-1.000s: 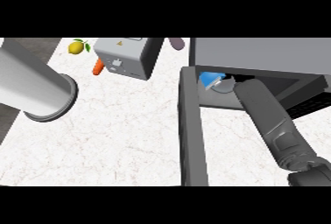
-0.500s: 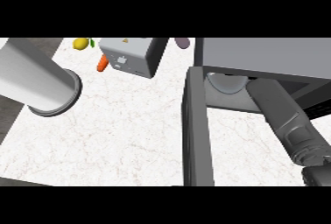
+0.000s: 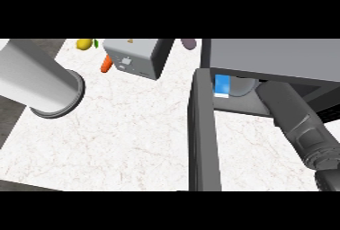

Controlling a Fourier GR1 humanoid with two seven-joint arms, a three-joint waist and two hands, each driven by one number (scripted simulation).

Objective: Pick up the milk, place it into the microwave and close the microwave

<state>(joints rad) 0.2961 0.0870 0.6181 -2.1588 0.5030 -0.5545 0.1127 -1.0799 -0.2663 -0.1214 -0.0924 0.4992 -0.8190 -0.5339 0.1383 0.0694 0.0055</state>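
Right arm (image 3: pixel 297 123): the grey forearm rises from the lower right edge and runs up into the open microwave (image 3: pixel 272 56); the hand itself is hidden under the microwave's top, so whether its fingers are spread or curled cannot be told
Milk (image 3: pixel 224 85): a white carton with a blue panel, inside the microwave cavity, just left of where the right forearm disappears; whether the hand touches it cannot be seen
Microwave door (image 3: pixel 203 134): swung open, seen edge-on as a dark grey bar running down the view, left of the right forearm
Left arm (image 3: pixel 40 83): a wide grey cylinder at the left edge, well apart from the right arm; no hand shows on it
Toaster (image 3: pixel 136 56): grey box up and left of the right arm, beyond the door
Carrot (image 3: pixel 106 64): orange, just left of the toaster
Lemon (image 3: pixel 84 43): yellow, near the top edge, above the carrot
Counter (image 3: pixel 126 134): white marble top between the two arms
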